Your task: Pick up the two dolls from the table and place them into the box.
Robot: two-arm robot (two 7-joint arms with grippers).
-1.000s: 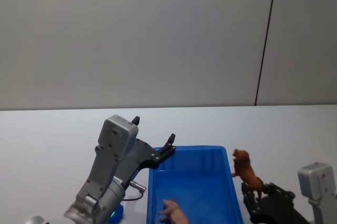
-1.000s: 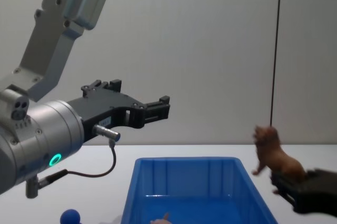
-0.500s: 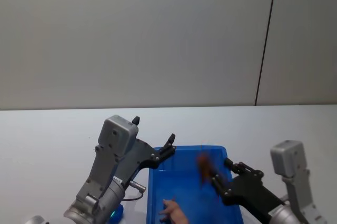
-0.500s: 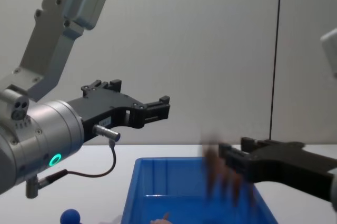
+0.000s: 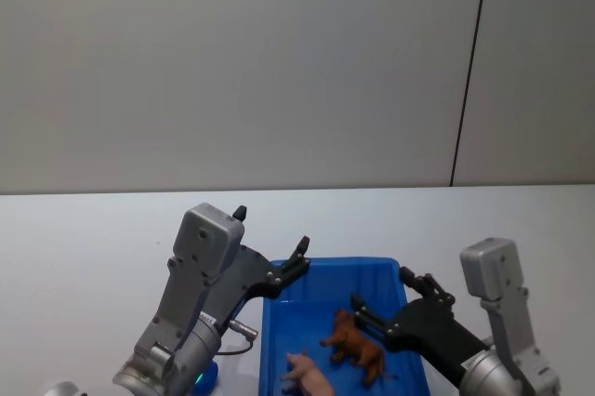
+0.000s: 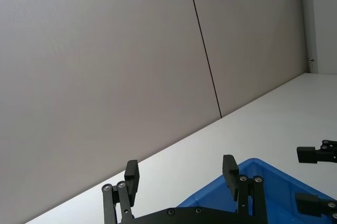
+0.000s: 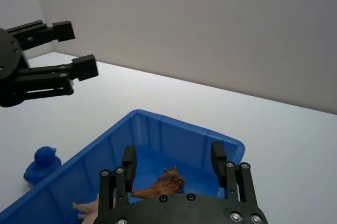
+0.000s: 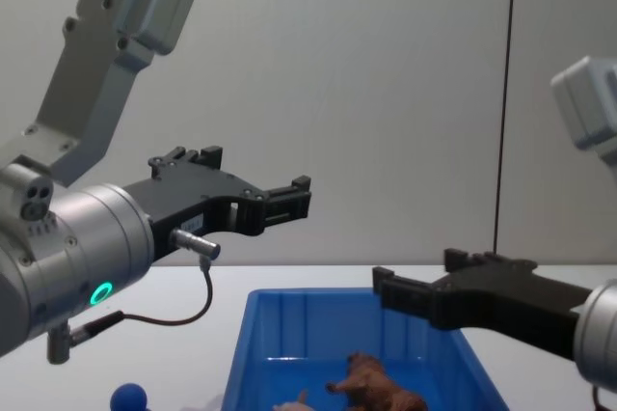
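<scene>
Brown doll [image 5: 355,348], pink doll [image 5: 309,375] in box [image 5: 344,268], left tool [image 6: 180,167] wide, right tool [image 7: 174,155] wide, wrist view catching duck [image 7: 39,162]

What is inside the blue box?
The brown doll and the pink doll lie on the floor of the box. The open right pincer above covers part of the floor.

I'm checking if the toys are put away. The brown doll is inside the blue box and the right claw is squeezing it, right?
Not quite. The brown doll is inside the blue box, but the right gripper is not squeezing it: its fingers are open above the doll, which lies loose on the box floor. The right wrist view shows this.
</scene>
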